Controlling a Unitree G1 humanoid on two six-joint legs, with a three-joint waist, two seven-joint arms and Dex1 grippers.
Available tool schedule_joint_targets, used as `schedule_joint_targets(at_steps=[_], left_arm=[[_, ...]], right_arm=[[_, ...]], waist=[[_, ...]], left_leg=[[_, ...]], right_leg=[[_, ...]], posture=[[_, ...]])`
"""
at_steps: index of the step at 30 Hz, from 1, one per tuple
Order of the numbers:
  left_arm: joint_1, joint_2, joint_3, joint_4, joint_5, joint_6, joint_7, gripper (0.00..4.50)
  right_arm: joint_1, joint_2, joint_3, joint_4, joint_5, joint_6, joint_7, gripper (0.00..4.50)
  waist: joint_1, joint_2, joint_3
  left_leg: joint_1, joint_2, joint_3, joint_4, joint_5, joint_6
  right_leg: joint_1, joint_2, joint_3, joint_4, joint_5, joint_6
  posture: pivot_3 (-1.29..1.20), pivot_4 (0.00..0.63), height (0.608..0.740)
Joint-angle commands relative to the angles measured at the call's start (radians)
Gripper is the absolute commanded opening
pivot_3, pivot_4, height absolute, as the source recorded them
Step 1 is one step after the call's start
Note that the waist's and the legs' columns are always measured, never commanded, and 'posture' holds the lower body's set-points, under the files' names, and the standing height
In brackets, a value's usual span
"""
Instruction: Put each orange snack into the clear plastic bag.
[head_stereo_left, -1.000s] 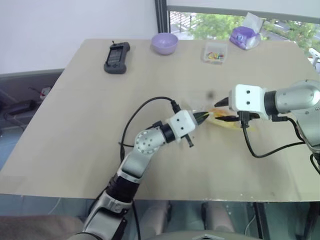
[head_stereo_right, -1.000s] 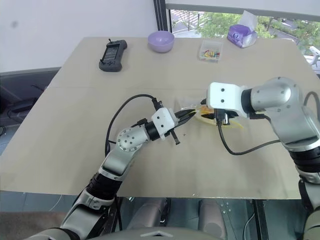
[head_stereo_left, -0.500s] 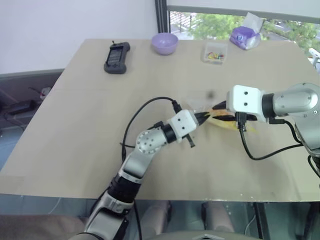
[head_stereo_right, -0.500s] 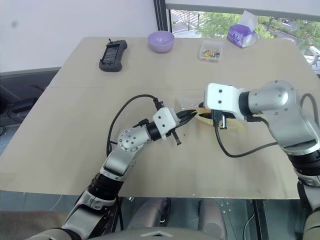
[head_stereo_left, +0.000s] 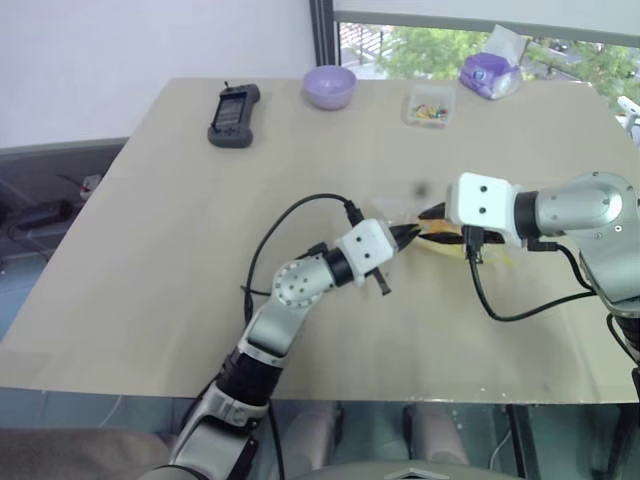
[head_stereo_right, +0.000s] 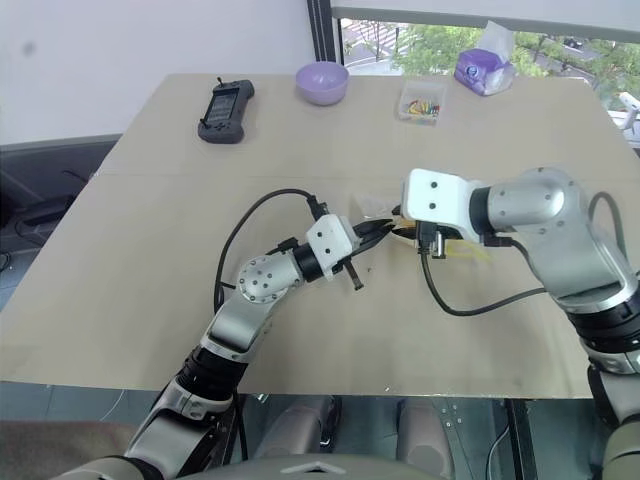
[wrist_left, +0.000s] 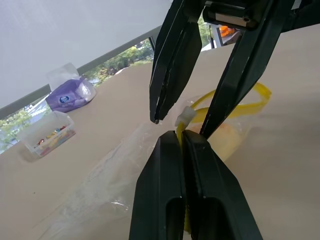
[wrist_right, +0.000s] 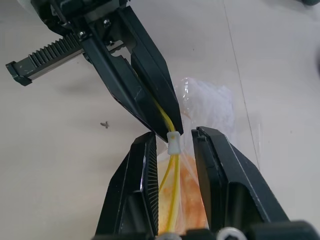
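Observation:
The clear plastic bag (wrist_right: 210, 100) lies crumpled on the table between both grippers. An orange snack (wrist_right: 189, 202) shows through it, inside. My left gripper (wrist_left: 182, 135) is shut on the bag's yellow seal strip (wrist_left: 250, 102), just behind the small white zip slider (wrist_right: 173, 144). From the opposite side my right gripper (wrist_right: 175, 134) points down, its two fingers standing either side of the slider with a small gap on each side. In the head views the two grippers meet tip to tip, the left gripper (head_stereo_left: 410, 234) against the right gripper (head_stereo_left: 432, 225), near the table's middle.
Along the far edge of the table (head_stereo_left: 150, 250) stand a purple bowl (head_stereo_left: 329, 86), a black handheld device (head_stereo_left: 233, 114), a small clear box of colourful bits (head_stereo_left: 431, 105) and a purple tissue pack (head_stereo_left: 487, 72). Cables hang from both wrists.
My right gripper's fingers have drawn closer together around the zip slider and its wrist has edged slightly towards the left gripper. The left gripper has kept still.

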Motion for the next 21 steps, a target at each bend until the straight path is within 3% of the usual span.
schedule_joint_targets(at_steps=[1, 3, 21], left_arm=[[0.001, -0.008, -0.002, -0.043, -0.016, -0.005, 0.004, 0.00], [0.002, -0.008, -0.003, -0.046, -0.016, -0.003, 0.005, 0.00], [0.005, 0.039, 0.045, -0.027, 0.000, -0.012, 0.023, 0.00]], right_arm=[[-0.004, -0.012, -0.015, -0.027, 0.003, -0.002, -0.008, 0.73], [-0.003, -0.014, -0.015, -0.026, 0.003, -0.003, -0.008, 0.02], [0.029, -0.081, -0.019, 0.003, -0.033, -0.009, -0.005, 0.02]], waist=[[0.000, 0.000, 0.000], [0.000, 0.000, 0.000], [0.000, 0.000, 0.000]], left_leg=[[0.000, 0.000, 0.000, 0.000, 0.000, 0.000], [0.000, 0.000, 0.000, 0.000, 0.000, 0.000], [0.000, 0.000, 0.000, 0.000, 0.000, 0.000]], right_leg=[[0.000, 0.000, 0.000, 0.000, 0.000, 0.000], [0.000, 0.000, 0.000, 0.000, 0.000, 0.000], [0.000, 0.000, 0.000, 0.000, 0.000, 0.000]], posture=[[0.00, 0.150, 0.740], [0.00, 0.150, 0.740], [0.00, 0.150, 0.740]])
